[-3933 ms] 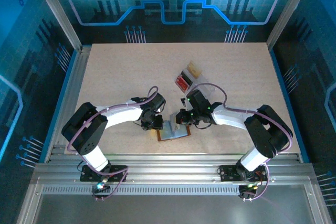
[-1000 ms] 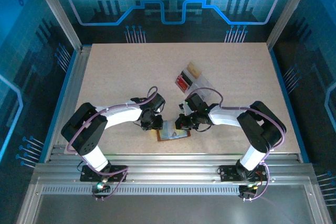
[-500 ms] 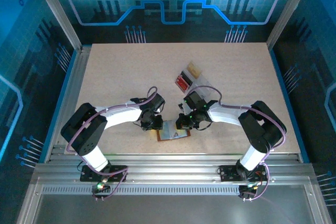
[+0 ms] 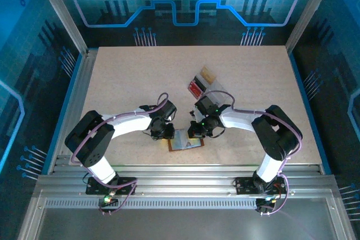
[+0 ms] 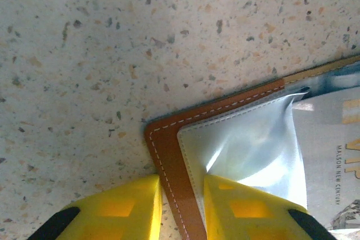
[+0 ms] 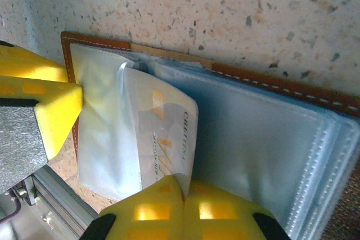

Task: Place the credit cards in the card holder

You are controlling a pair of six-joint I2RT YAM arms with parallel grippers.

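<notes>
With the left gripper [image 5: 183,206] gripping the edge of the card holder [image 5: 169,155], the right gripper [image 6: 183,195], clamped on a credit card [image 6: 166,127], needs to push it straight and flat into the clear pocket [image 6: 104,133]

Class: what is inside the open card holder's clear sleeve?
A card, one end tucked under the sleeve, the other pinched by the right gripper. The sleeve's glare hides how deep it sits.
</notes>
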